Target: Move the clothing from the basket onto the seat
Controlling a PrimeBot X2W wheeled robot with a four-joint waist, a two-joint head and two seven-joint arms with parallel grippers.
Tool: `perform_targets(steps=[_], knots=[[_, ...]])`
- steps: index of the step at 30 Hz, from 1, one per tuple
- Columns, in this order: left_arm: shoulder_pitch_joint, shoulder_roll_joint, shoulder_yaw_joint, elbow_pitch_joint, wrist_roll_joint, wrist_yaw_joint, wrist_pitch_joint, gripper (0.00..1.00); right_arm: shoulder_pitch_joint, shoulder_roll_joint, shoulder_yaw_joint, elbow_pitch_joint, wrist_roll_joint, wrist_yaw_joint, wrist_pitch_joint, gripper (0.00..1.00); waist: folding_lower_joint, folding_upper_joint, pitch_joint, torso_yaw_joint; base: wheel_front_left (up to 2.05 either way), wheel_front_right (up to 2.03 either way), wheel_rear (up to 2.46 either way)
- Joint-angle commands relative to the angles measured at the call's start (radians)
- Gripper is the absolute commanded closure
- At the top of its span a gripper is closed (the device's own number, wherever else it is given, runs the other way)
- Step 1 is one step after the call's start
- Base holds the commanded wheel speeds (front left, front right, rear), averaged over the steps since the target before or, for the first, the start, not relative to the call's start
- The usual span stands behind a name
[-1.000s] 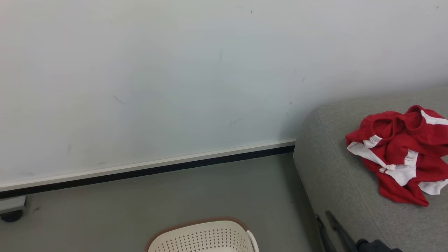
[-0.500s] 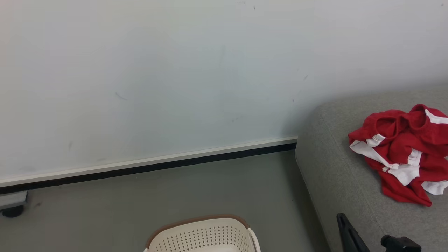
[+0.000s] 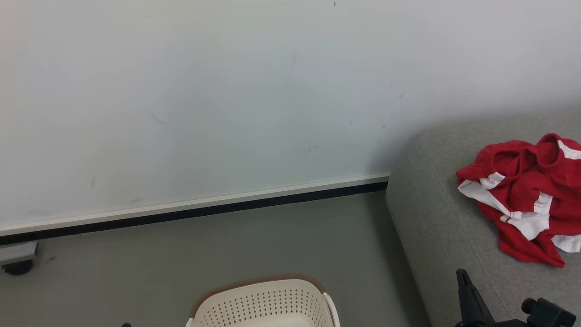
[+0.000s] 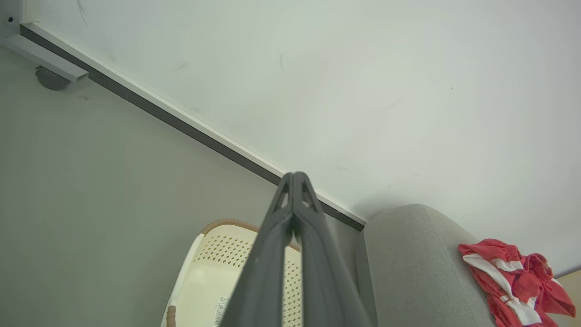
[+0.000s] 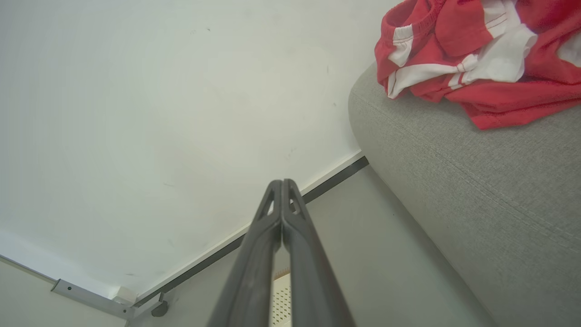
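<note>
red clothing (image 3: 522,181) with white panels, light grey seat (image 3: 435,218), cream perforated basket (image 3: 263,304) with brown rim

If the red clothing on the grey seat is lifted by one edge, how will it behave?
The clothing lies crumpled in soft folds, so it would likely hang limp. It looks thin, so probably light. Pushed, it would probably bunch up on the woven seat rather than slide.

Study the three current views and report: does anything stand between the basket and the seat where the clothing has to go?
Nothing visible does. Bare grey floor separates the basket from the side of the seat, and the red clothing already lies on the seat's top.
</note>
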Motion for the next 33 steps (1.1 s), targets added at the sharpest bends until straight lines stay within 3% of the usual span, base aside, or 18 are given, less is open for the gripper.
perform_targets(steps=[1,33], knots=[[-0.030,0.010,0.001,-0.002,-0.042,-0.010,0.006,1.00,-0.035,0.001,-0.014,-0.009,0.046,0.000,0.008,1.00,0.0000,0.0000,0.002,0.001,0.00,0.00,0.00],[-0.122,0.019,-0.004,0.076,-0.441,-0.061,0.082,1.00,-0.086,0.026,-0.129,0.030,0.452,0.000,0.110,1.00,0.0000,0.0000,0.030,0.019,0.00,0.00,0.00]])
